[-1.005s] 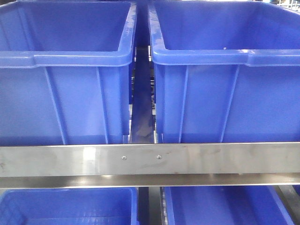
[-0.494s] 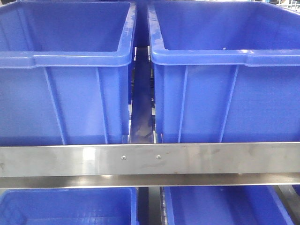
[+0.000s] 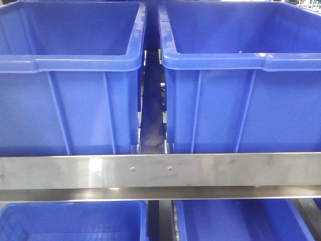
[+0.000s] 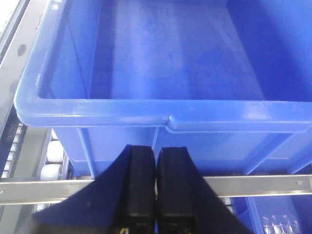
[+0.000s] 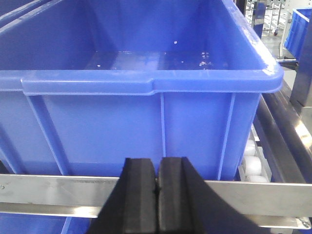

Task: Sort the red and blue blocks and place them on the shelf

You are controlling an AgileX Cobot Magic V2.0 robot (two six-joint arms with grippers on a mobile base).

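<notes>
Front view unchanged over the last second: no progress. Left gripper [image 4: 156, 195] and right gripper [image 5: 158, 195] both closed, empty, facing large blue plastic bins [image 3: 75, 75] on the steel shelf [image 3: 200, 170]. Blocks not visible.

Two bins [image 3: 70, 60] sit side by side behind the shelf [image 3: 210, 170] rail.

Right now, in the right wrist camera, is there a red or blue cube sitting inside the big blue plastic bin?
No, the visible floor of the big blue plastic bin shows only a few small pale specks, with no cube there.
</notes>
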